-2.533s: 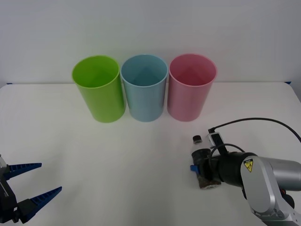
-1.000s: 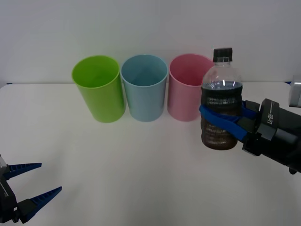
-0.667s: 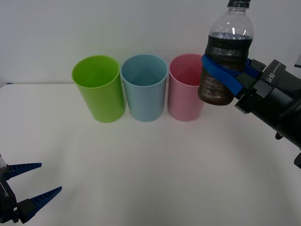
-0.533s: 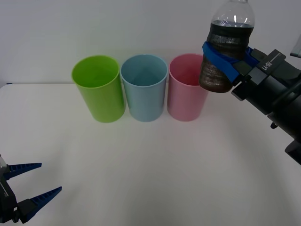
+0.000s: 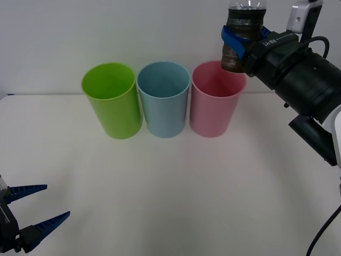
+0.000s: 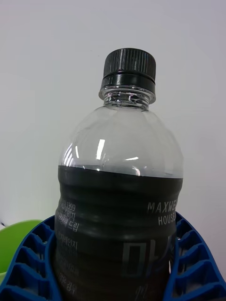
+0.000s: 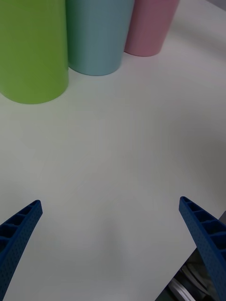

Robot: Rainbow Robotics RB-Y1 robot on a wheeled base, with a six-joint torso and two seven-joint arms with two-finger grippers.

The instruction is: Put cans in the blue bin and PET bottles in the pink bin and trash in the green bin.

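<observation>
My right gripper (image 5: 238, 40) is shut on the PET bottle (image 5: 241, 33), a clear bottle of dark liquid with a black cap (image 6: 129, 69) and a dark label. It holds the bottle upright in the air, just above the right rim of the pink bin (image 5: 216, 101). The blue bin (image 5: 163, 101) stands in the middle of the row and the green bin (image 5: 111, 101) at its left. In the right wrist view the blue ribbed fingers (image 6: 26, 270) clasp the bottle's (image 6: 117, 211) lower body. My left gripper (image 5: 37, 210) hangs open at the table's near left corner.
The three bins stand side by side at the back of the white table (image 5: 170, 186), against a white wall. The left wrist view shows the same bins (image 7: 99, 35) across bare table surface.
My right gripper has lifted the bottle off the table at the near right and carried it up and back to the pink bin's rim. The left arm has not moved.
</observation>
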